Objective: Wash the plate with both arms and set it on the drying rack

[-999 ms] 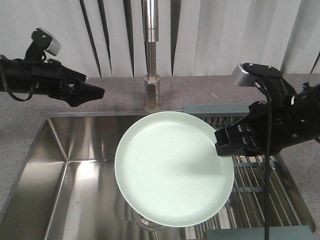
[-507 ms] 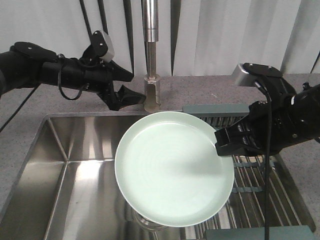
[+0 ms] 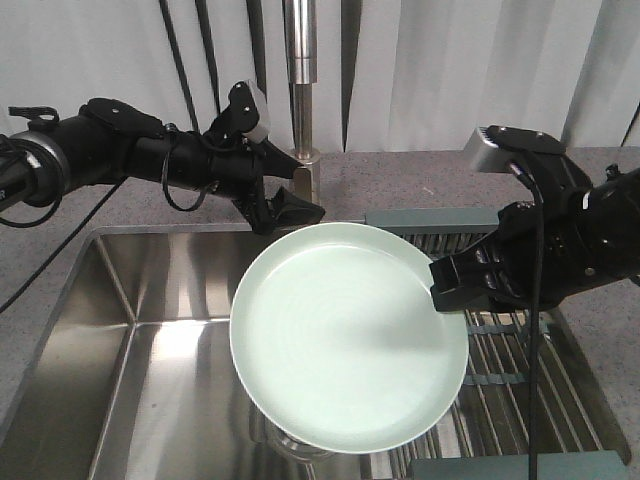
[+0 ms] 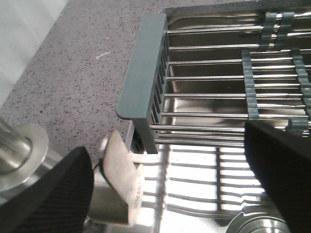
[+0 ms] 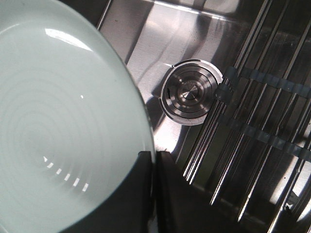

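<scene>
The pale mint-green plate [image 3: 345, 335] hangs tilted over the sink, and it fills the left of the right wrist view as the plate [image 5: 63, 126]. My right gripper [image 3: 440, 285] is shut on its right rim, where the gripper [image 5: 153, 162] shows both fingers clamping the edge. My left gripper [image 3: 295, 210] stands open just behind the plate's far rim, beside the faucet base, not touching the plate. In its own view the left gripper [image 4: 164, 138] holds nothing. The drying rack [image 3: 500, 340] spans the sink's right side, below the right arm. Its grey-green end piece [image 4: 141, 73] and steel rods lie ahead of the left gripper.
The steel faucet column [image 3: 300, 60] rises behind the sink [image 3: 130, 300]. Its base [image 4: 19, 150] is left of the left finger. A pale beige part of the faucet sits by that finger. The round drain [image 5: 189, 92] lies under the plate's edge. Speckled countertop [image 4: 73, 58] surrounds the basin.
My left arm has swung right from the far left to the plate's far rim. The right arm and the plate have not moved.
</scene>
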